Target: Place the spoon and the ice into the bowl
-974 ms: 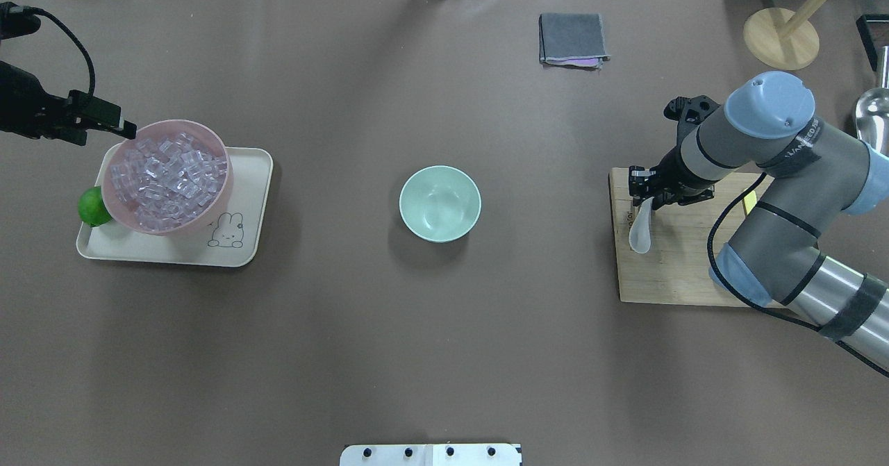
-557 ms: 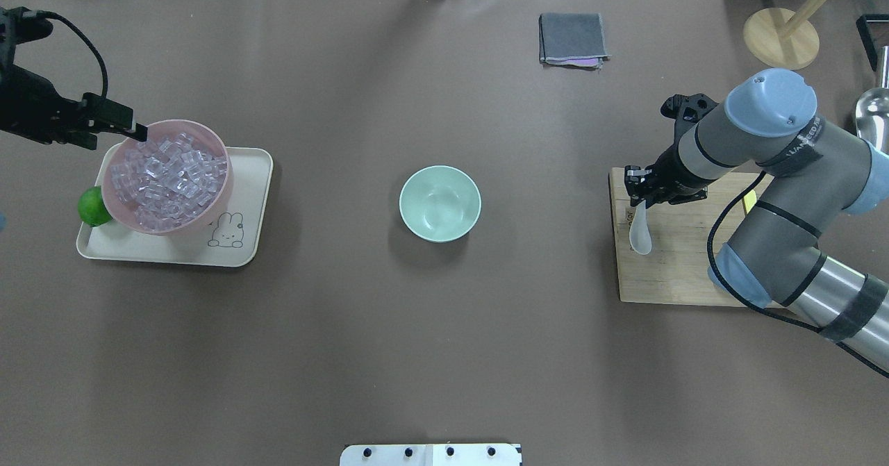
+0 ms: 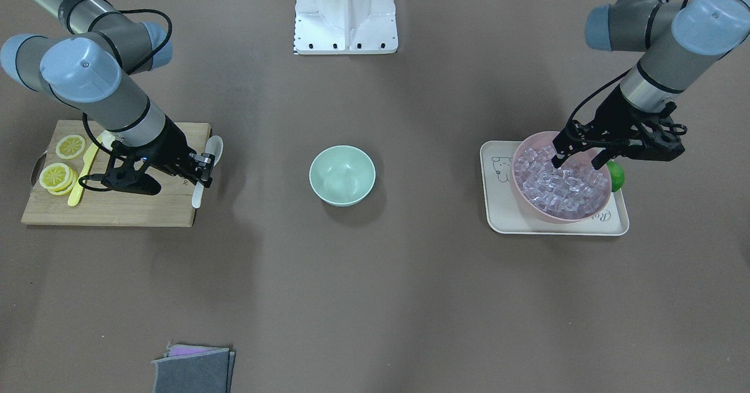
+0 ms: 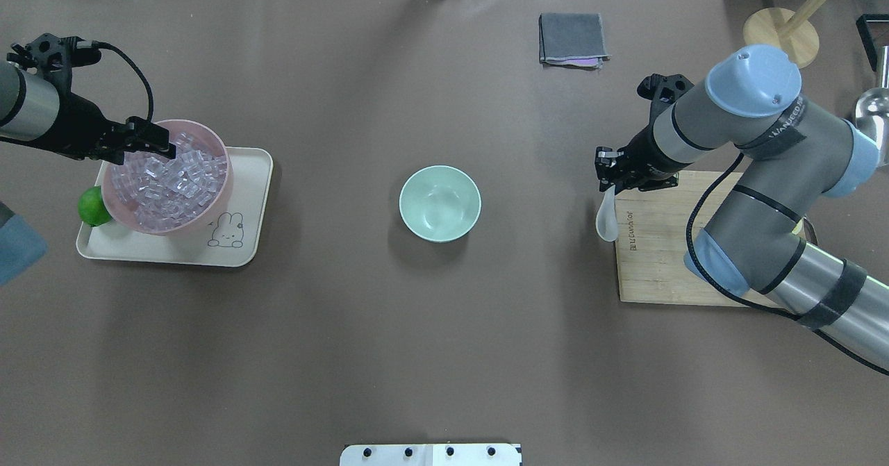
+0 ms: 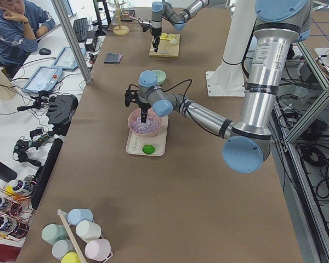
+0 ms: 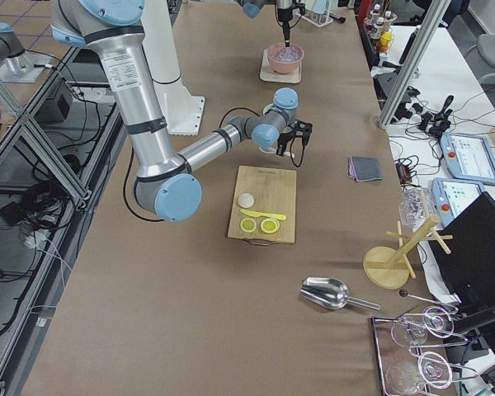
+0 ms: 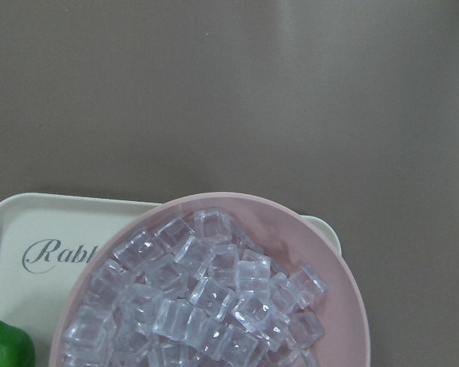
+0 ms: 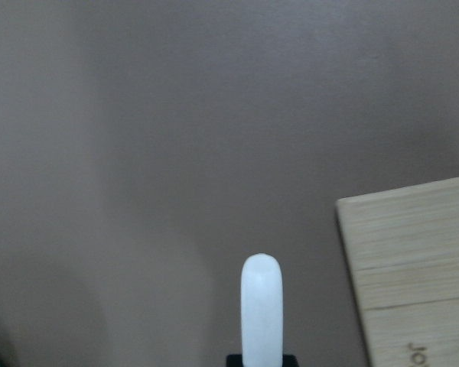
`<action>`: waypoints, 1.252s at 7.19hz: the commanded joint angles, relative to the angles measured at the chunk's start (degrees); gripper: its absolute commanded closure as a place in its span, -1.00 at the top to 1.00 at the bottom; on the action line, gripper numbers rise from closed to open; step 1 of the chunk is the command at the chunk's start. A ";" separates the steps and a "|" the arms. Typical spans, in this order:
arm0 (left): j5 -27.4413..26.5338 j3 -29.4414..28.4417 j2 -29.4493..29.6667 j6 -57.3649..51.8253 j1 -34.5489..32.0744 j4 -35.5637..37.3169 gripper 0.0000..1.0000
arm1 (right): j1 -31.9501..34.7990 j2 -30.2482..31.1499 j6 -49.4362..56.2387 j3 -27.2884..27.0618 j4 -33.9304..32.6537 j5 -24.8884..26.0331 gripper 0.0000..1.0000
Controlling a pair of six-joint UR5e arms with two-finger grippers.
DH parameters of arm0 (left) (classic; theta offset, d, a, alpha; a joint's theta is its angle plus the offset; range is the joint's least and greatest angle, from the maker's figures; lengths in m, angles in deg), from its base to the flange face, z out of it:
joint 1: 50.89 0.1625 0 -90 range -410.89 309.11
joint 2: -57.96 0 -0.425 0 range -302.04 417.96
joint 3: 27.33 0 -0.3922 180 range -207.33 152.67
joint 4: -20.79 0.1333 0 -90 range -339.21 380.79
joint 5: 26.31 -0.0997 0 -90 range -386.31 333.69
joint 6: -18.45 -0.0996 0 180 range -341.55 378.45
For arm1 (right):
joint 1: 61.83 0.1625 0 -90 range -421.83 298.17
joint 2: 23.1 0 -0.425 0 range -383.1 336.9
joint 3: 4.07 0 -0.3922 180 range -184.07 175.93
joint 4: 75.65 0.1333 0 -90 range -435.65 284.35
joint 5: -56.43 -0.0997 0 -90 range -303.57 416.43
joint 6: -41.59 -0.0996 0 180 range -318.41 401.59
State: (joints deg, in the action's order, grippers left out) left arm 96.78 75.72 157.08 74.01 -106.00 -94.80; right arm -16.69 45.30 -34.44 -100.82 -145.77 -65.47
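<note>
Right gripper (image 4: pixel 611 174): closed on the handle of the spoon (image 4: pixel 606 219). The scoop hangs low beside the edge of the cutting board (image 4: pixel 667 258), seemingly off the wood and well apart from the mint-green bowl (image 4: pixel 439 203).
Left gripper (image 3: pixel 578 157): fingers spread with nothing between them, poised over the ice (image 4: pixel 170 185) heaped in the pink bowl (image 4: pixel 201 226) on the tray (image 4: pixel 250 174).
Mint-green bowl: empty, mid-bench between the two arms.
Spoon slip: the spoon is glossy and pinched only on a narrow curved handle, so it may swivel or slide out during the carry.
Spoon drop: releasing it too high or off-centre could bounce it off the rim or tip the small bowl.
Ice grab: the cubes are small, alike and tightly packed. The fingers might catch two, or squeeze one out over the rim onto the tray.
Pink bowl shove: pressing down off-centre could skid it on the tray towards the lime (image 4: pixel 92 205).
Arm clash: both arms must reach the same small bowl, so arriving together risks a collision above it.
</note>
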 commanded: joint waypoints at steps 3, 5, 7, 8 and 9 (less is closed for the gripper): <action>-7.26 0.05 -0.32 -8.24 2.64 0.46 0.69 | -5.39 -13.60 -18.50 4.09 -0.10 5.85 -1.00; -14.00 -0.13 -0.59 -9.77 5.87 1.24 0.58 | -7.69 -18.81 -22.13 9.20 -0.01 10.35 -1.00; -16.39 -0.04 -1.29 -13.01 6.24 1.78 0.49 | -8.83 -19.53 -22.50 10.53 -0.01 13.51 -1.00; -17.62 -0.04 -1.55 -13.02 6.33 1.86 0.42 | -9.36 -19.97 -23.37 10.97 0.08 14.66 -1.00; -17.63 -0.04 -1.64 -13.63 6.33 1.87 0.33 | -9.97 -21.54 -24.68 12.36 -0.01 15.54 -1.00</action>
State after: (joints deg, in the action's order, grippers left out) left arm 79.76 75.68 155.66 61.10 -99.75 -93.01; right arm -25.94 25.16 -57.82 -89.77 -145.75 -51.23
